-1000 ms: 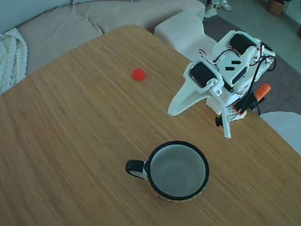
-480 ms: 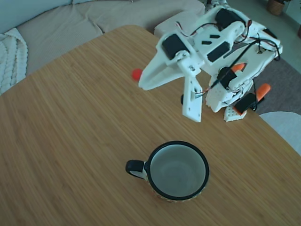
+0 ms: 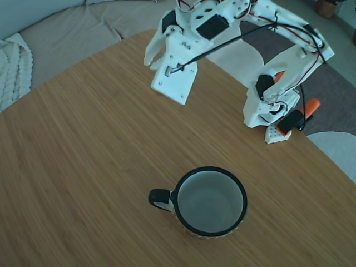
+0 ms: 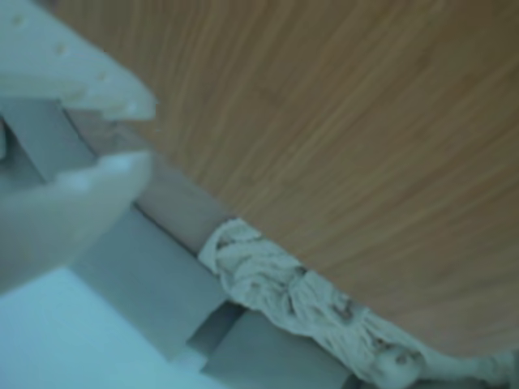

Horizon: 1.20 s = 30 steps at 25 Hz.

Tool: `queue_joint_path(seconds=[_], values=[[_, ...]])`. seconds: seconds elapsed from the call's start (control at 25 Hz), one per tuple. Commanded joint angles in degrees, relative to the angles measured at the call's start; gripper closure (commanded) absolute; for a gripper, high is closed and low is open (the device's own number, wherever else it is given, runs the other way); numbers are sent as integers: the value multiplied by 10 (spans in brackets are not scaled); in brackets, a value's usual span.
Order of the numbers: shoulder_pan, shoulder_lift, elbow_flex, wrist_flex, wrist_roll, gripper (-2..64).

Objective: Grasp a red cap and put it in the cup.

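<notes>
The cup (image 3: 212,169), a wide mug with a black rim, black handle and pale inside, stands upright and empty near the table's front in the fixed view. My white gripper (image 3: 163,78) hangs over the far part of the table, well behind and to the left of the cup, its jaws a little apart with nothing between them. The red cap does not show in either view; the gripper covers that patch of table. The blurred other view has my gripper (image 4: 147,134) at the left edge, over the table's rim, fingers slightly apart.
My arm's base (image 3: 266,114) is clamped at the table's right edge with orange-red clamp handles (image 3: 309,105). A grey sofa (image 3: 72,28) and a knitted blanket (image 3: 10,64) lie beyond the table's far edge; the blanket (image 4: 292,292) also shows in the other view.
The arm has swung up and leftward, from right of the cup to over the far part of the table. The red cap, visible earlier, is now covered by the gripper.
</notes>
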Motion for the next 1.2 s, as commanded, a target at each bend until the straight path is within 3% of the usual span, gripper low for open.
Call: queue_joint_path(seconds=[0.0, 0.24, 0.64, 1.0, 1.16], values=[[33, -28, -78, 35, -4, 601], [116, -101, -155, 101, -34, 601], [222, -178, -146, 148, -115, 601], [284, -211, -83, 141, -185, 601], [280, -202, -12, 83, -192, 601]])
